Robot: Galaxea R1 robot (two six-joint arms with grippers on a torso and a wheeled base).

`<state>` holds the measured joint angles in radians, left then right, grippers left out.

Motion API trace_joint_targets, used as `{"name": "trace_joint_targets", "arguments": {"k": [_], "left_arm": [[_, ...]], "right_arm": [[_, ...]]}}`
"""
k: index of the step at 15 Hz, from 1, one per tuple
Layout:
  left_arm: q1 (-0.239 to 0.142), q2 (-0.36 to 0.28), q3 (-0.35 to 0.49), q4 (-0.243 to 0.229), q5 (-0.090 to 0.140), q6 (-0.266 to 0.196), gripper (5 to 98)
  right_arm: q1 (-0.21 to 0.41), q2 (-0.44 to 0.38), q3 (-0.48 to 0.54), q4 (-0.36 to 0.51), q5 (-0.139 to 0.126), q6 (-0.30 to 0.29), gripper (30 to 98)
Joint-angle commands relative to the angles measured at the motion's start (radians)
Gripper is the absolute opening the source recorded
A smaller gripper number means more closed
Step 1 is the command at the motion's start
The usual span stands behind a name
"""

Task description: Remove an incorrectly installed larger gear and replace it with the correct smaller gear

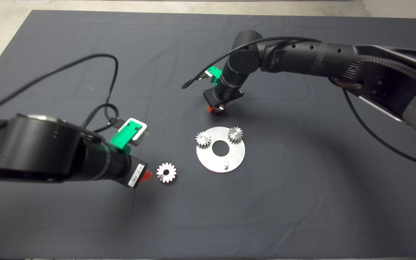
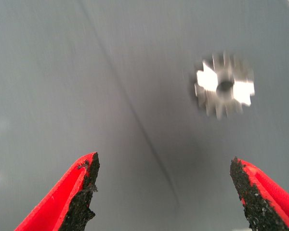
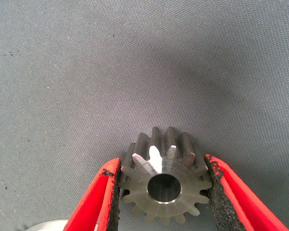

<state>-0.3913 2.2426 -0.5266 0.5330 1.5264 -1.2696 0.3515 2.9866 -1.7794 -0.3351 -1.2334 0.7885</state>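
Note:
The larger gear (image 1: 166, 172) lies flat on the mat, left of the round silver plate (image 1: 208, 160). My left gripper (image 1: 147, 176) hovers just left of it, open and empty; in the left wrist view the gear (image 2: 225, 85) sits ahead of the spread fingers (image 2: 84, 185). Behind the plate, my right gripper (image 1: 216, 108) is low over the mat, shut on the smaller gear (image 3: 164, 185), which is pinched by its teeth between both pads. Two more small gears (image 1: 203, 139) (image 1: 235, 134) stand on the plate's far side. A bare peg (image 1: 225, 165) rises near its front edge.
The plate has a wide centre hole (image 1: 220, 148). A black cable (image 1: 110, 83) loops over the mat behind the left arm. Open mat stretches in front of the plate and to its right.

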Motion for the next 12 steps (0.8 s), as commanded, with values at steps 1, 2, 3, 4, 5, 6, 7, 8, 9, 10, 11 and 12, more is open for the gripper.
{"name": "trace_joint_targets", "arguments": {"k": [1, 2, 3, 4, 5, 6, 7, 8, 9, 10, 11, 12], "left_arm": [[-0.164, -0.073, 0.019, -0.297, 0.064, -0.001, 68.6], [-0.194, -0.092, 0.025, -0.335, 0.065, 0.001, 68.6], [-0.225, -0.100, 0.030, -0.365, 0.067, 0.001, 71.1], [-0.236, -0.099, 0.032, -0.388, 0.066, 0.001, 73.2], [-0.238, -0.096, 0.040, -0.405, 0.066, 0.000, 73.3], [-0.239, -0.099, 0.039, -0.415, 0.066, -0.001, 75.3], [-0.255, -0.099, 0.040, -0.439, 0.064, -0.001, 78.0], [-0.286, -0.090, 0.042, -0.474, 0.063, -0.005, 78.1], [-0.326, -0.083, 0.034, -0.515, 0.063, -0.008, 81.1], [-0.352, -0.081, 0.025, -0.562, 0.063, -0.011, 83.3], [-0.354, -0.081, 0.026, -0.597, 0.063, -0.014, 83.2], [-0.354, -0.096, 0.033, -0.607, 0.063, -0.024, 83.3]], "right_arm": [[0.012, 0.006, 0.006, -0.034, 0.006, -0.005, 41.3], [0.012, 0.006, 0.008, -0.035, 0.006, -0.006, 41.0], [0.012, 0.006, 0.005, -0.035, 0.006, -0.006, 40.7], [0.013, 0.004, 0.005, -0.035, 0.006, -0.006, 40.5], [0.014, 0.004, 0.005, -0.035, 0.005, -0.006, 39.8], [0.014, 0.001, 0.003, -0.035, 0.003, -0.006, 39.3], [0.015, -0.002, 0.005, -0.035, 0.000, -0.006, 39.3], [0.017, -0.004, 0.005, -0.036, -0.001, -0.008, 39.2], [0.020, -0.005, 0.008, -0.036, -0.008, -0.006, 38.8], [0.028, -0.005, 0.011, -0.036, -0.035, -0.005, 38.4], [0.055, -0.004, 0.020, -0.035, -0.073, -0.005, 38.3], [0.079, -0.004, 0.034, -0.033, -0.124, -0.005, 38.3]]}}
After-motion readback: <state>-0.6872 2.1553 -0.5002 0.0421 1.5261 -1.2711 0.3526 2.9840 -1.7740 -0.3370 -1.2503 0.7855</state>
